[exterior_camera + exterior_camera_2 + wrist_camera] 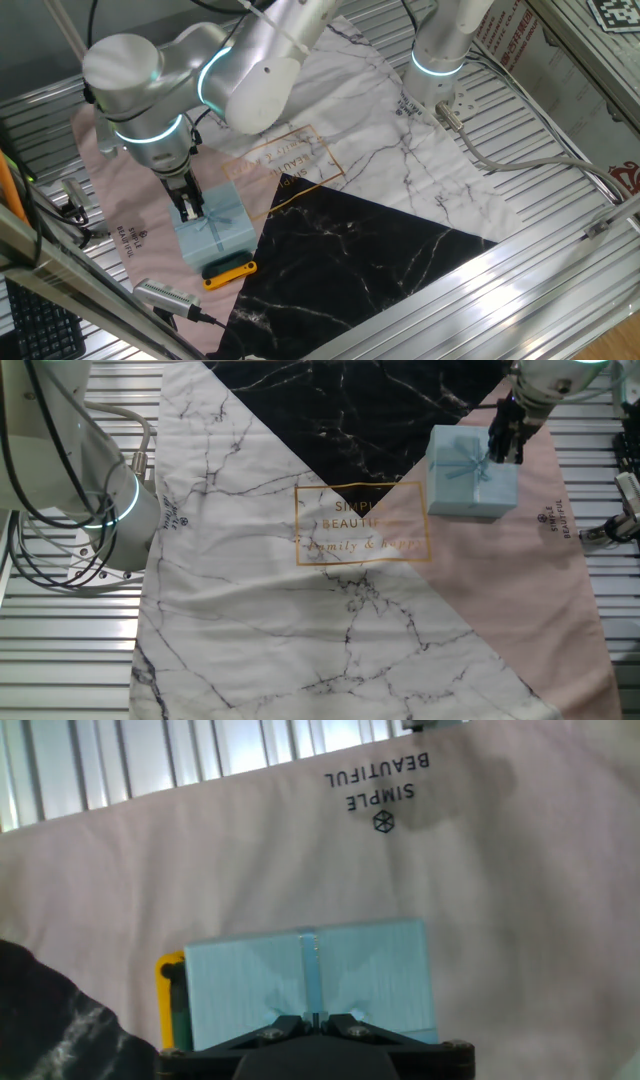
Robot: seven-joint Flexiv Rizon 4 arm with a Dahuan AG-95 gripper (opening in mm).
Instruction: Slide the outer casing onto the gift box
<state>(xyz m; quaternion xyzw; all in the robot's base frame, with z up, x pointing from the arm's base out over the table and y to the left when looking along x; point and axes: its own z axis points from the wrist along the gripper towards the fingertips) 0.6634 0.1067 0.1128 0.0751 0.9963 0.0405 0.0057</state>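
Hand view, nearest first: the gripper (313, 1020) sits directly over the outer casing (310, 982), its fingers drawn close together at the ribbon bow on the lid; whether they actually pinch the ribbon I cannot tell. The casing lies straight below the gripper, flat on the pink corner of a printed cloth (560, 590) covering the worktop (560, 130). The gift box is not separately visible, so it may already be inside. A yellow-and-black bar (229, 270) lies just beside the casing's edge. Farther off, open marbled cloth leaves room to slide toward the middle of the cloth.
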